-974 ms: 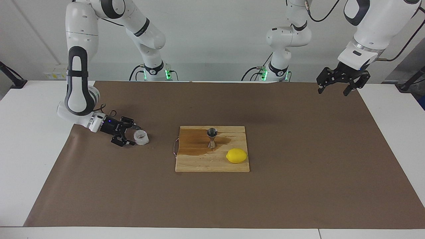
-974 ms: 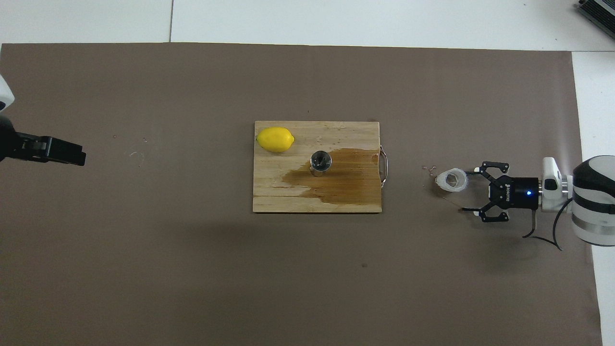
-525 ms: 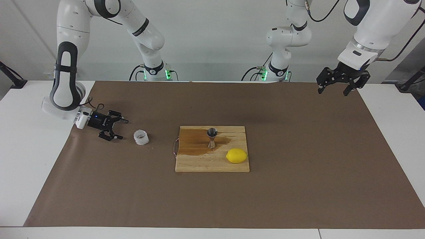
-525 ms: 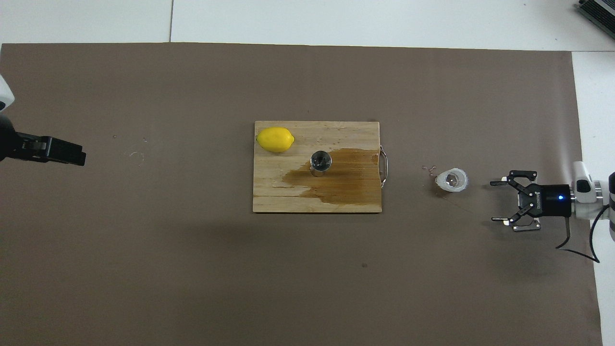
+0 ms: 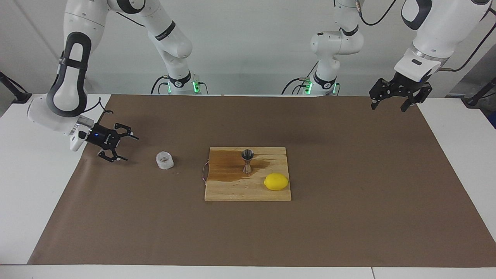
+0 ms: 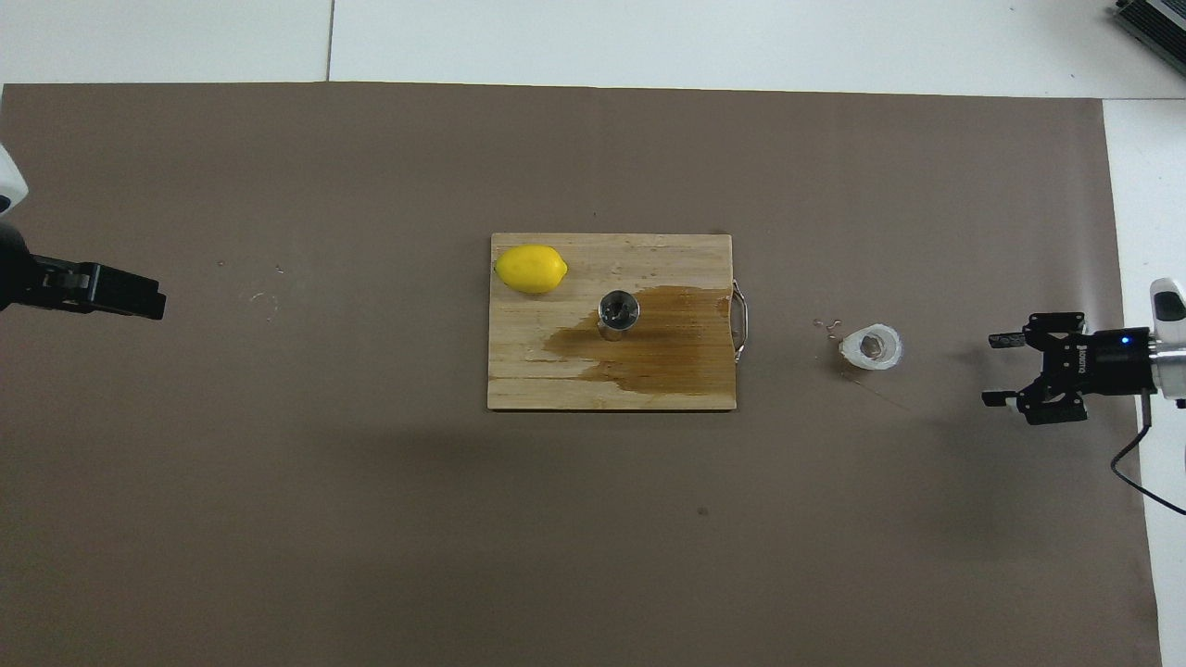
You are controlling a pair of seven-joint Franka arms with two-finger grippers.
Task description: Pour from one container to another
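White crinkled cup is standing free, so the right gripper, gaping empty nearby, is needing a nudge-free lift, while the left gripper is waiting, gaping, over the mat's edge.

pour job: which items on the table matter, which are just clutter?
In play:
white crinkled cup, on the brown mat
steel jigger, upright on the cutting board

Just lying about:
lemon, on the board
wet patch around the jigger

One high camera faces the robots, another looks steeply down; both share the cutting board.
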